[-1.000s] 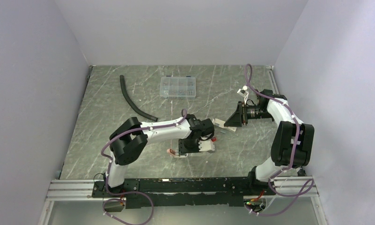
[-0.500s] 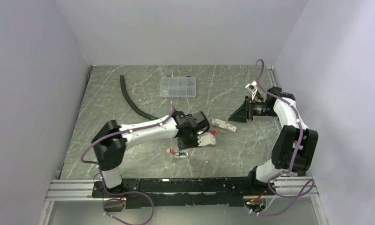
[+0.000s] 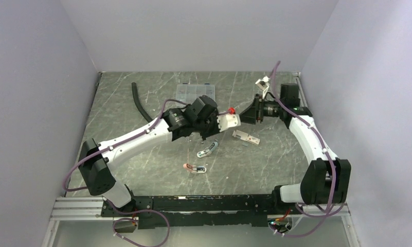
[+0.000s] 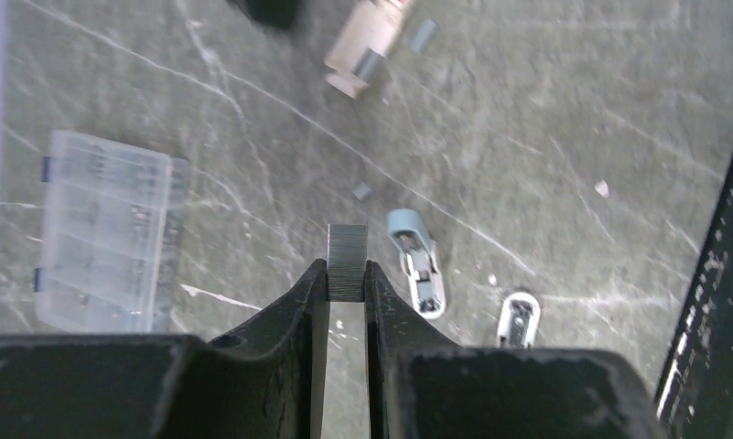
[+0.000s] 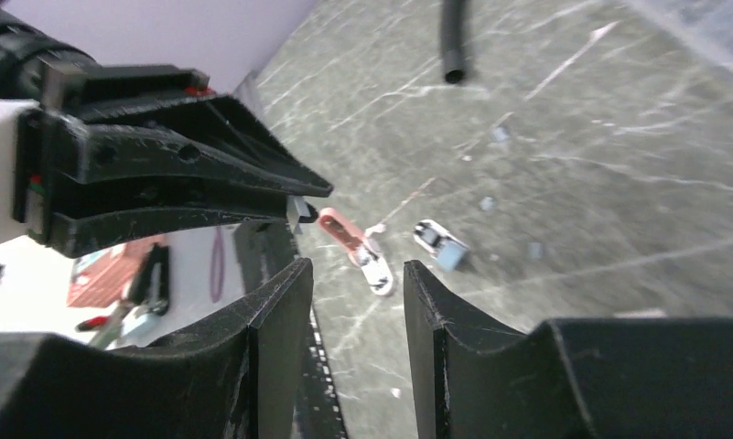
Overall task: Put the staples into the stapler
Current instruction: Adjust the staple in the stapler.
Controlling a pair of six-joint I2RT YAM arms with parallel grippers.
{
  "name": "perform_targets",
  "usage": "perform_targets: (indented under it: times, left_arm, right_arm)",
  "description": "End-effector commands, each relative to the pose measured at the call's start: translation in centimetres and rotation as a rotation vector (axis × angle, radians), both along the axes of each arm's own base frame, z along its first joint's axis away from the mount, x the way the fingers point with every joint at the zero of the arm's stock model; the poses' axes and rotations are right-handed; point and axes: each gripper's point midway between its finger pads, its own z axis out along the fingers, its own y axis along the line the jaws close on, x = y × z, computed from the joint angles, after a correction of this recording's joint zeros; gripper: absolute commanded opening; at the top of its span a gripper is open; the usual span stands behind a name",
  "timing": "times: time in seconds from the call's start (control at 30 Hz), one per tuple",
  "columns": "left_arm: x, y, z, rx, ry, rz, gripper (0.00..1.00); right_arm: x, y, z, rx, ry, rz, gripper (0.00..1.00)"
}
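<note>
My left gripper is shut on a short grey strip of staples and holds it well above the table. In the top view it points right, tip to tip with my right gripper. My right gripper is open and empty; its view shows the left gripper's fingers just ahead with the strip at their tip. A blue mini stapler lies open on the table, also seen from the left wrist. A pink-and-white mini stapler lies nearer the front.
A small white carton lies right of centre, with loose staple pieces beside it. A clear organiser box sits at the back, partly behind the left arm. A black hose curves at the back left.
My left arm has lifted off the table near the staplers and swung up and back right with the staple strip. My right gripper has moved back and left to face it.
</note>
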Motion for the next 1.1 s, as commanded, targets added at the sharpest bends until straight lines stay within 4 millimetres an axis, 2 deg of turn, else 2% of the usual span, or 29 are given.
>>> perform_targets:
  times: [0.0,0.3,0.6,1.07]
  left_arm:
    - [2.4,-1.8,4.9,-0.161,-0.058,0.049,0.11]
    - [2.7,-2.1,4.7,-0.171,-0.036,0.070,0.11]
    - [3.2,-2.1,4.4,-0.174,-0.034,0.097,0.11]
    - [3.9,-2.0,4.7,-0.181,-0.039,0.117,0.11]
  right_arm:
    - [1.1,3.1,2.0,0.061,0.048,0.031,0.46]
    - [1.1,5.7,2.4,0.106,0.086,0.130,0.46]
    - [0.1,6.2,2.4,0.137,0.096,0.179,0.41]
    - [-0.8,6.8,1.3,0.143,0.123,0.234,0.35]
